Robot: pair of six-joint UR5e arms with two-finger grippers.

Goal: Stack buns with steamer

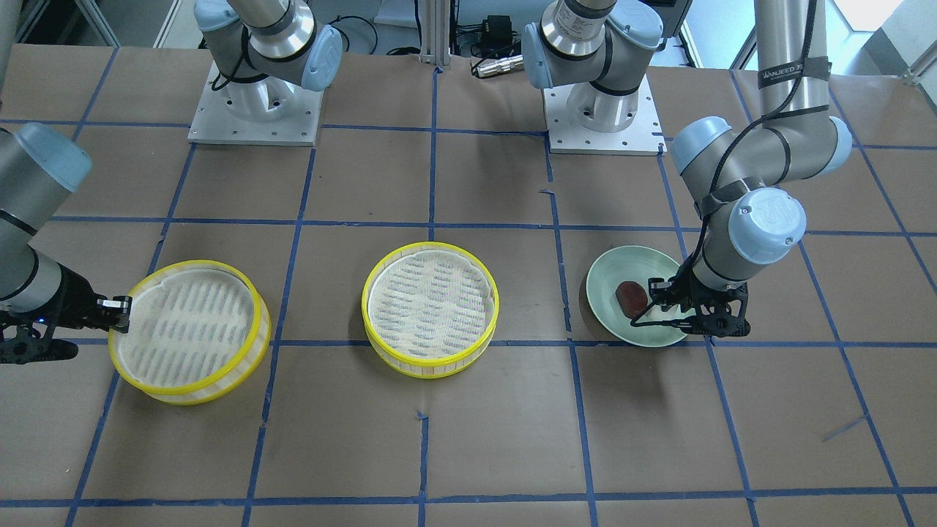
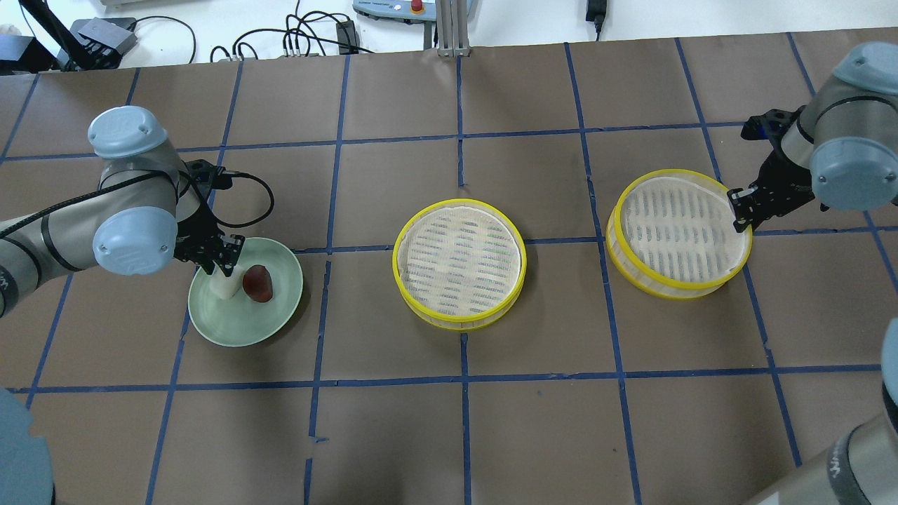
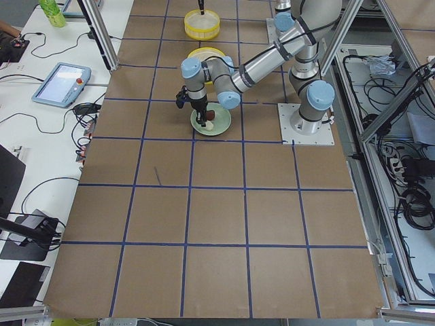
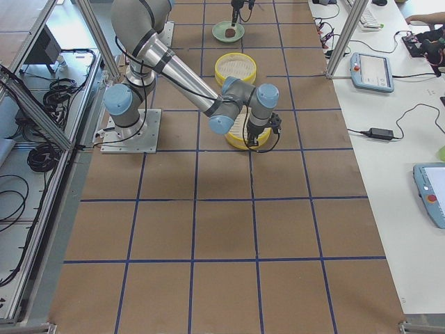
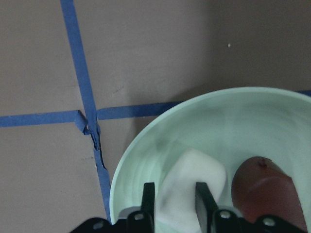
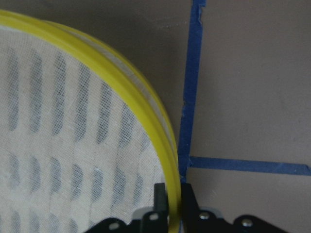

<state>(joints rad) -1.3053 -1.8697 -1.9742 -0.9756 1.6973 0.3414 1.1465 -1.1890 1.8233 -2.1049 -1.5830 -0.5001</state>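
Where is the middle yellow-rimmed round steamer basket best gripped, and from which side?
Pinch the middle yellow-rimmed steamer basket by its thin upright wall, from above, one finger inside, one outside: it looks too wide to span, and its top is open.

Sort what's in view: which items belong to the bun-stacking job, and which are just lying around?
Job: white bun, gripped by the left jaws; brown bun; green plate under both; centre steamer; end steamer, its rim pinched by the right jaws.
Lying about: teach pendant; green bottle; power brick.
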